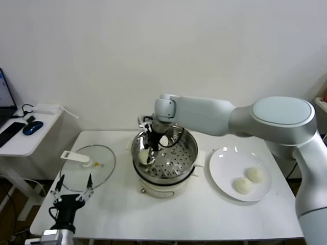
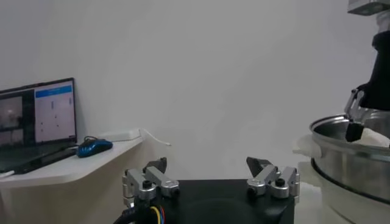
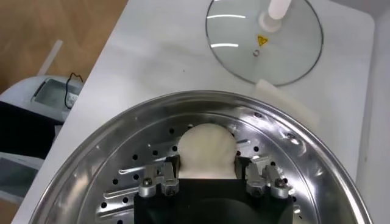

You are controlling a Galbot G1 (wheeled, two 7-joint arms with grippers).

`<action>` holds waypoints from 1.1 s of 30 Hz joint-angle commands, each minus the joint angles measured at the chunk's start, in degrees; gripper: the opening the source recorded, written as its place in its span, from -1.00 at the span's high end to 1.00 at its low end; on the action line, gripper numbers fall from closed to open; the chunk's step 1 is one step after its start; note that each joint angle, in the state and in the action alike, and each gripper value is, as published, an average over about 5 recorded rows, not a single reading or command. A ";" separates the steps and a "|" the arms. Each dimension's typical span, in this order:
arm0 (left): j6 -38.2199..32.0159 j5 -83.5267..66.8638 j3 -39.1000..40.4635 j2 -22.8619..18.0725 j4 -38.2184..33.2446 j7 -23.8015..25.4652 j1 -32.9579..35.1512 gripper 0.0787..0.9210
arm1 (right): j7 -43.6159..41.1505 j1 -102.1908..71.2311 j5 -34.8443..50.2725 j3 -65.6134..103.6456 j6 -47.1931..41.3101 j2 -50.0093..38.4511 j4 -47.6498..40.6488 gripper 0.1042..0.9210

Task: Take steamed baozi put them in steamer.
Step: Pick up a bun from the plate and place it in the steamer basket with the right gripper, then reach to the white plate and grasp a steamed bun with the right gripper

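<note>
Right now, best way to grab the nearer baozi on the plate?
Take the nearer baozi from above, fingers across its widest part, low on the sides. It's a smooth dome on the flat white plate, and the other bun sits close on its far-right side, so close along the clear axis.

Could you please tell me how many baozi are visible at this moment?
3. One baozi sits between the right gripper fingers inside the steamer; two baozi lie side by side on the white plate. Others may be hidden behind the arm.

Looks like a lab: bare white wall (image 1: 102, 51), plain white tabletop (image 1: 168, 214), side desk (image 1: 25, 140) carrying a monitor (image 2: 36, 122) and mouse (image 1: 32, 127).
</note>
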 commanded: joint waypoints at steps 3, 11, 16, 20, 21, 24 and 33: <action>-0.10 -0.18 0.03 0.04 0.01 0.00 0.09 -0.77 | 0.53 -1.20 -1.17 0.62 -0.04 0.51 -0.19 -0.20; 0.12 -0.02 0.09 -0.11 -0.27 0.00 -0.26 -0.77 | 0.58 -0.13 -1.65 0.78 0.03 -0.94 1.16 -0.58; 0.18 0.07 0.13 -0.21 -0.33 0.00 -0.29 -0.77 | -0.22 3.37 -0.06 0.61 0.21 -3.21 3.96 -0.75; 0.26 0.11 0.16 -0.27 -0.36 -0.01 -0.39 -0.77 | -0.93 7.52 0.91 -0.03 0.53 -7.08 8.68 -0.76; 0.29 0.13 0.20 -0.28 -0.38 0.00 -0.43 -0.77 | -1.15 8.76 0.99 -0.30 0.72 -8.35 9.97 -0.76; 0.37 0.23 0.30 -0.29 -0.48 0.01 -0.53 -0.77 | -2.11 13.26 1.46 -1.91 1.63 -13.23 14.01 -0.76; 0.16 0.11 0.31 -0.07 -0.17 -0.11 -0.64 -0.77 | -5.43 22.66 -3.86 -8.11 5.82 -34.28 25.05 -0.76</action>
